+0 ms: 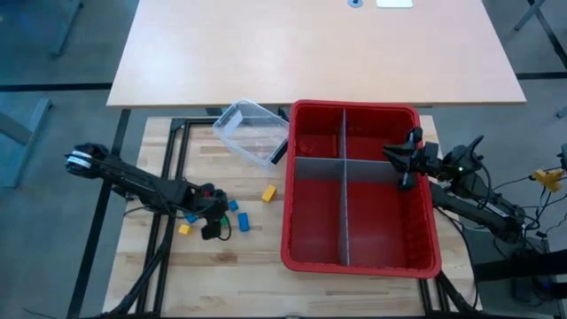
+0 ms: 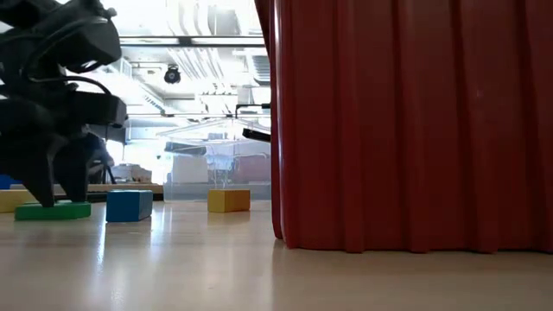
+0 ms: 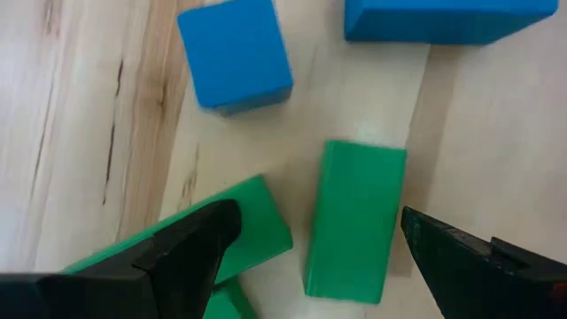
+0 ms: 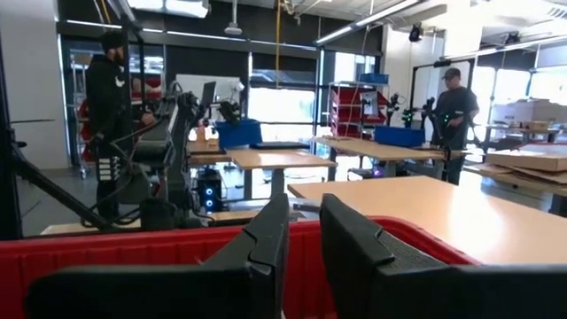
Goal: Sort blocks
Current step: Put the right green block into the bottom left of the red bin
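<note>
In the high view, the left gripper [image 1: 213, 223] is low over the loose blocks on the wooden table, to the left of the red bin [image 1: 306, 252]; a yellow block [image 1: 268, 192] lies apart, nearer to the bin, and the clear tub [image 1: 251, 131] lies tipped behind. The right gripper [image 1: 408, 159] waits over the right part of the bin, near the grey divider [image 1: 345, 168]. In the low view, the left gripper [image 2: 54, 200] stands on the table at a flat green block [image 2: 52, 211], with a blue cube [image 2: 129, 206] just beside. In the left wrist view, the fingers [image 3: 190, 244] are wide apart and hold nothing; a green bar [image 3: 353, 219] lies between them, and a second green block [image 3: 252, 221] touches one finger. To do this step well, I think the gripper should centre on the one bar before closing, so the neighbour is not caught. In the right wrist view, the right gripper [image 4: 303, 252] has a narrow gap and holds nothing.
</note>
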Robot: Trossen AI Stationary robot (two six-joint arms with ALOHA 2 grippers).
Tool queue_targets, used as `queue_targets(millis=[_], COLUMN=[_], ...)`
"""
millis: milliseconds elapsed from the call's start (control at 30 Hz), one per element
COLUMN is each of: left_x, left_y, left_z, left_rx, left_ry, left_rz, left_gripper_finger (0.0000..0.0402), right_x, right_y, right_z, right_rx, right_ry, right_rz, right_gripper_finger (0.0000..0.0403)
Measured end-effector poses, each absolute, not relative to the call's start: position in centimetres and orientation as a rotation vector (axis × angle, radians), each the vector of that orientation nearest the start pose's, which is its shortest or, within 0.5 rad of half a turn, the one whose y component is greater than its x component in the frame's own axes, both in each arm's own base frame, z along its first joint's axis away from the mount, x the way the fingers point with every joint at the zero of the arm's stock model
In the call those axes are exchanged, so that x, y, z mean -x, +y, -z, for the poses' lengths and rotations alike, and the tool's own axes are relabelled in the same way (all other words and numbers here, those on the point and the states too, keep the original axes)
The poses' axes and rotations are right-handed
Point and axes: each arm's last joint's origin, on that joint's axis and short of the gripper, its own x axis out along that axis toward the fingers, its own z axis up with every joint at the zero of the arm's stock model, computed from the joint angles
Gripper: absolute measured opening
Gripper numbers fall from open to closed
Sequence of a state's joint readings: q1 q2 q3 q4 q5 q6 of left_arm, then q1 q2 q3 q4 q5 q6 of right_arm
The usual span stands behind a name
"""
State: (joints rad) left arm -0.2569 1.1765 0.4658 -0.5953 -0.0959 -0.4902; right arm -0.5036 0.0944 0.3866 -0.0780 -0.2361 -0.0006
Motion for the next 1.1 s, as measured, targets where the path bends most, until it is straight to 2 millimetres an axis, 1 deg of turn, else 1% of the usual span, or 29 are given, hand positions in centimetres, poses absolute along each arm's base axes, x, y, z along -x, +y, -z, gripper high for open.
queue_targets(millis=[133, 333, 500, 767, 867, 1000, 1100], left_x=[-16.9, -18.0, -18.0, -16.8, -16.4, -15.7, -15.7], left_y=[-4.2, -4.6, -5.1, -6.0, -5.9, -5.6, -5.6], left_z=[-14.3, -15.9, -16.2, -15.2, -14.7, -13.5, -12.9], left_rx=[0.170, 0.163, 0.186, 0.217, 0.227, 0.228, 0.234], left_ry=[1.270, 1.215, 1.212, 1.266, 1.288, 1.337, 1.358], left_rz=[-0.160, -0.145, -0.148, -0.171, -0.193, -0.232, -0.247], left_gripper_finger=[0.0311, 0.0311, 0.0311, 0.0311, 0.0311, 0.0311, 0.0311], right_x=[-6.3, -6.3, -6.3, -6.3, -6.3, -6.3, -6.3], right_y=[-2.7, -2.7, -2.7, -2.7, -2.7, -2.7, -2.7], right_z=[-27.7, -27.7, -27.7, -27.7, -27.7, -27.8, -27.8], right_rx=[0.079, 0.078, 0.078, 0.090, 0.092, 0.094, 0.094], right_ry=[-0.200, -0.200, -0.201, -0.199, -0.201, -0.206, -0.207], right_rz=[0.267, 0.267, 0.267, 0.268, 0.269, 0.269, 0.269], right_gripper_finger=[0.0058, 0.0062, 0.0052, 0.0039, 0.0040, 0.0045, 0.0049])
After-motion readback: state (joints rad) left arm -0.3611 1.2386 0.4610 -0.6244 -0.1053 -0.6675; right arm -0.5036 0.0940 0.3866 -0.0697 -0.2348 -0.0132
